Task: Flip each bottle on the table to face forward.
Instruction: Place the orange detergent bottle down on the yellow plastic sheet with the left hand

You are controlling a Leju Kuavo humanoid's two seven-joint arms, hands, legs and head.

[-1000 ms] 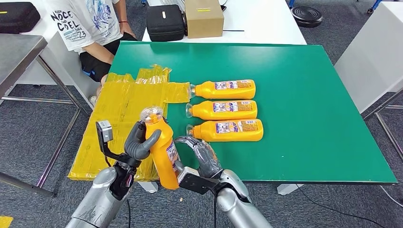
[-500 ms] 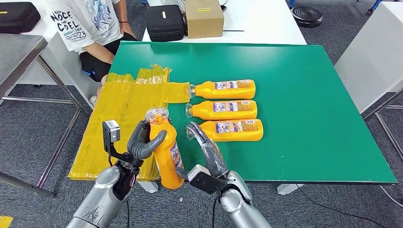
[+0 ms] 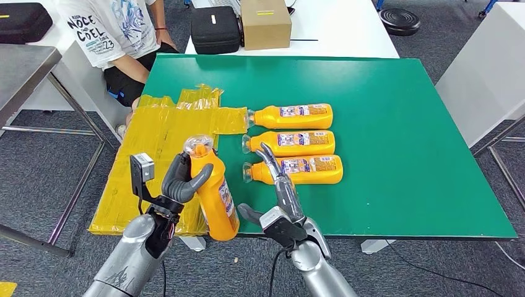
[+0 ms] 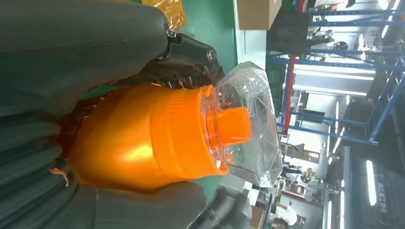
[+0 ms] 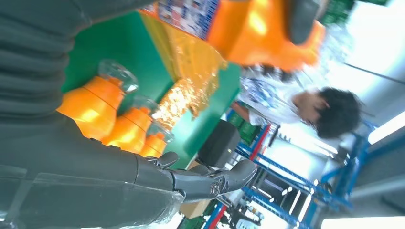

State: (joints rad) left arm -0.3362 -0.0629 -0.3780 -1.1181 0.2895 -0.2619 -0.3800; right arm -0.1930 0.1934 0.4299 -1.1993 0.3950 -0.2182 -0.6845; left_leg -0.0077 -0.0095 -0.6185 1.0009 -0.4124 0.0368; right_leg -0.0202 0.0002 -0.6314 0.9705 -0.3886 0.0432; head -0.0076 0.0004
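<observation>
I see my left hand [image 3: 181,182] gripping an orange bottle [image 3: 213,192] upright, tilted, off the green table's [image 3: 402,124] near left edge. My right hand [image 3: 282,195] is empty, fingers extended, beside three bottles [image 3: 297,143] lying in a row.

Flat rectangular green-topped table [image 3: 402,124]; three orange plastic bottles [image 3: 291,142] lying on their sides in a row, clear caps leftward; crinkled yellow plastic sheeting [image 3: 155,148] draped over left edge
</observation>
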